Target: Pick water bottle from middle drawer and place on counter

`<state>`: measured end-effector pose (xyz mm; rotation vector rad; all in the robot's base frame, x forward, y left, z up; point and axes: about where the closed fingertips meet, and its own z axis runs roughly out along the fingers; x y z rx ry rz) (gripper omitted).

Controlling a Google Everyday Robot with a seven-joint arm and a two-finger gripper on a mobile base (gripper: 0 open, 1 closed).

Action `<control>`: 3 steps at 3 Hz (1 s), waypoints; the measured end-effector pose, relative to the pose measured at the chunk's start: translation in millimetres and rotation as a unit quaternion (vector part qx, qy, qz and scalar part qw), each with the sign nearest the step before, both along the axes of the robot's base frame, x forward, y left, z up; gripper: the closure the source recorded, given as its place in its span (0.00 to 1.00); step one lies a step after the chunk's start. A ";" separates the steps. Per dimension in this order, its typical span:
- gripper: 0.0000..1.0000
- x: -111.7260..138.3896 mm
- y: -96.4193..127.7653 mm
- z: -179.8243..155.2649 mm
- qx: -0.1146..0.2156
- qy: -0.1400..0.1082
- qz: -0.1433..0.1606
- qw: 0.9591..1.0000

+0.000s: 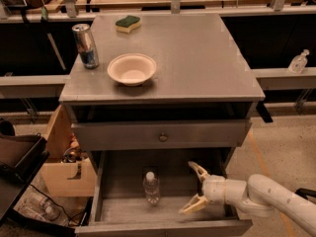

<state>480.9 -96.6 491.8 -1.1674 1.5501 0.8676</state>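
1. Water bottle [151,187] stands upright on the floor of the open middle drawer [118,210], white cap up, roughly midway between the side walls.
2. Bottle is the only thing seen in that drawer; grey floor shows on all sides of it.
3. Drawer is pulled well out. Above it is a closed drawer front [207,133] with a round knob [162,137].
4. Gripper [187,188] is inside the drawer, right of the bottle and level with it, on a white arm coming in from the lower right.
5. Gripper fingers are spread wide, one high and one low, tips pointing left toward the bottle. They grasp nothing, and a clear gap separates them from the bottle.
6. Worktop [197,58] carries a white bowl [132,69] near its left front, a silver-blue can [85,46] just left of the bowl, and a green-and-yellow sponge [128,23] at the back edge.
7. Open cardboard box [66,177] sits on the floor left of the cabinet; its contents are too dark to make out.
8. Small clear pump bottle [298,62] stands on the bench at far right.
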 end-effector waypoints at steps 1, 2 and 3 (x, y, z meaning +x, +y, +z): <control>0.00 0.0 0.2 0.0 0.000 0.000 0.000 1.000; 0.00 -1.4 4.7 0.3 0.012 -0.005 0.006 1.000; 0.00 7.6 33.2 0.8 0.052 -0.025 0.043 0.997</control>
